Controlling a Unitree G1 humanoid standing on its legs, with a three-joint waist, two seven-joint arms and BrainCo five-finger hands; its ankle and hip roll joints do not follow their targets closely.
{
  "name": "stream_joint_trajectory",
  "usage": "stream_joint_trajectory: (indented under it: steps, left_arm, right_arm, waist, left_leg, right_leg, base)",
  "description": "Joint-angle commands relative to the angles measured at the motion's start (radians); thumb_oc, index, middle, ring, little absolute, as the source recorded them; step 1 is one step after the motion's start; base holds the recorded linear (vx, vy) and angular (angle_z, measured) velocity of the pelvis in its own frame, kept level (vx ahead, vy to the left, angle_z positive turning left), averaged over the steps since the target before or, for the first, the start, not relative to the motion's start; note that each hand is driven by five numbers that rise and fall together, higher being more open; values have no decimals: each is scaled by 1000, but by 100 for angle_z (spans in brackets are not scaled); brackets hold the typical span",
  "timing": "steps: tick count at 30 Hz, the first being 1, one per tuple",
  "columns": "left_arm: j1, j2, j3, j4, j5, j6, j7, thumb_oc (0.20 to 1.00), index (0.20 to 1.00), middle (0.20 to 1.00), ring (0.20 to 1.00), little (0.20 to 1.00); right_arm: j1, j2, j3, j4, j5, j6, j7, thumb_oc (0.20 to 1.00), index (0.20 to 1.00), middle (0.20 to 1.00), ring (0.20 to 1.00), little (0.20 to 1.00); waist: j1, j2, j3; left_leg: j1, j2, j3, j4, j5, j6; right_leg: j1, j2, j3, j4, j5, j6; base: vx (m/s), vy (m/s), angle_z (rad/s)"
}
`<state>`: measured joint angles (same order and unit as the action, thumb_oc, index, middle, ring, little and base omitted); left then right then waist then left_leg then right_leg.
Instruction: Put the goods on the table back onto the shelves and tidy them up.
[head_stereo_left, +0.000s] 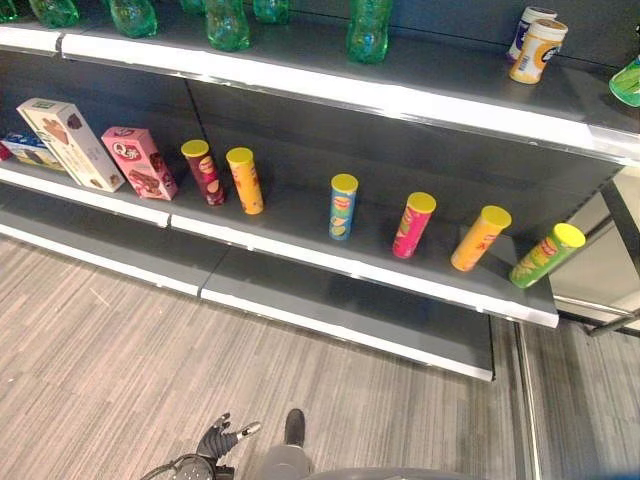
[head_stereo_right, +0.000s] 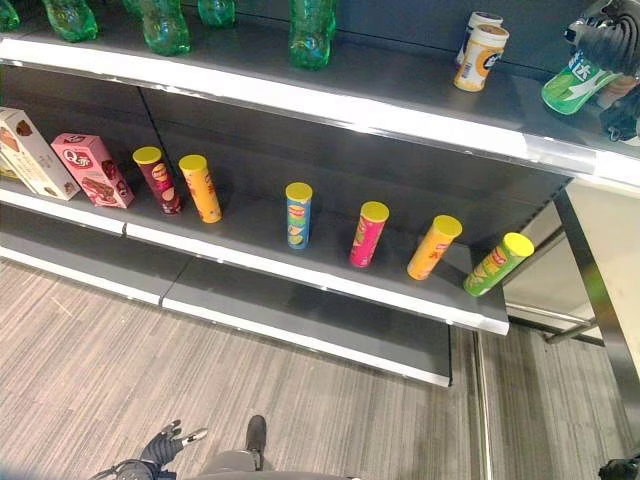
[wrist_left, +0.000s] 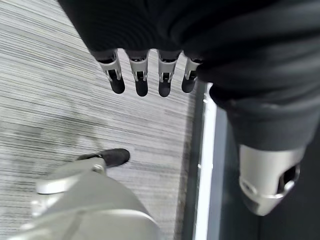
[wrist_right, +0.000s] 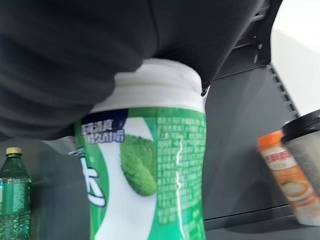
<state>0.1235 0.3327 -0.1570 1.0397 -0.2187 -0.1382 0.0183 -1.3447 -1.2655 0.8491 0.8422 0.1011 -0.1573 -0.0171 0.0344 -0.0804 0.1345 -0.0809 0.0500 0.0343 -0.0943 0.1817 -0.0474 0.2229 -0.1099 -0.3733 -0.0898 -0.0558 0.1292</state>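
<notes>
Held item: while the right hand (head_stereo_right: 608, 40) is gripping it by the cap end, fingers wrapped, the green-and-white bottle (head_stereo_right: 577, 82) is hanging tilted over the top shelf (head_stereo_right: 400, 80).
Neighbours: two cups (head_stereo_right: 480, 50) are standing just beside.
Left hand (wrist_left: 150, 75): is dangling low, fingers relaxed.

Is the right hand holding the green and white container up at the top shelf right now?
Yes, the right hand grips the green and white container over the top shelf.

The left hand (wrist_left: 150, 75) is held open, fingers (wrist_left: 141, 80) straight, above striped grey floor (wrist_left: 60, 100); a shelf edge (wrist_left: 205, 170) is seen beside it.
</notes>
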Motion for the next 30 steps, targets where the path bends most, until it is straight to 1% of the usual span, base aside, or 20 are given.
stream_joint_trajectory:
  steps: [1, 5, 9, 13, 16, 23, 30]
  left_arm:
    - [-64, 53, -2, -11, -28, -24, 12, 1000, 1000, 1000, 1000, 1000]
    - [-66, 62, 3, -7, -28, -23, 18, 1000, 1000, 1000, 1000, 1000]
    - [-64, 63, 11, 1, -42, -22, 20, 1000, 1000, 1000, 1000, 1000]
    - [-62, 59, 14, 34, -60, -20, 22, 1000, 1000, 1000, 1000, 1000]
    - [-68, 52, 10, 48, -62, -19, 23, 1000, 1000, 1000, 1000, 1000]
    - [-71, 50, -1, 43, -59, -19, 22, 1000, 1000, 1000, 1000, 1000]
    - [-61, 48, -10, 15, -60, -19, 13, 1000, 1000, 1000, 1000, 1000]
  right_arm:
    - [-53, -65, -9, 23, 27, 10, -20, 200, 200, 200, 200, 200]
    - [-44, -63, -11, 53, 2, 13, -19, 200, 200, 200, 200, 200]
    - [-82, -38, 39, 122, -60, 25, -11, 200, 200, 200, 200, 200]
    - [-148, 26, 97, 241, -140, 37, -13, 200, 200, 200, 200, 200]
    - [-167, 48, 108, 285, -170, 45, -20, 200, 200, 200, 200, 200]
    - [-177, 50, 123, 293, -186, 46, -15, 200, 200, 200, 200, 200]
    - [-189, 45, 152, 273, -205, 40, -14, 200, 200, 200, 200, 200]
  waist:
    - [43, -34, 15]
    - [52, -33, 18]
    - [60, -28, 14]
    - [75, -17, 3]
    - [82, -9, -5]
    - [90, -3, -17]
    - [101, -6, -16]
  left_leg:
    - [142, 86, 34, 7, -155, -131]
    - [128, 89, 20, 7, -148, -140]
    - [121, 91, 14, 7, -145, -142]
    - [114, 89, 4, 7, -141, -143]
    - [114, 87, -5, 7, -142, -142]
    - [116, 82, -20, 7, -145, -140]
    - [113, 78, -33, 7, -146, -141]
  right_leg:
    - [-33, -43, 29, 8, -16, 41]
    - [-30, -38, 9, 6, -22, 36]
    - [-31, -34, 4, 5, -26, 32]
    - [-29, -30, 0, 3, -32, 30]
    - [-21, -27, -8, 3, -39, 26]
    - [-9, -24, -27, 3, -46, 26]
    - [-5, -24, -42, 3, -48, 27]
  base:
    - [16, -69, 18]
    - [13, -98, 19]
    - [14, -70, 9]
    - [21, -62, 6]
    - [20, -37, 4]
    - [31, -20, 11]
    - [16, -7, 5]
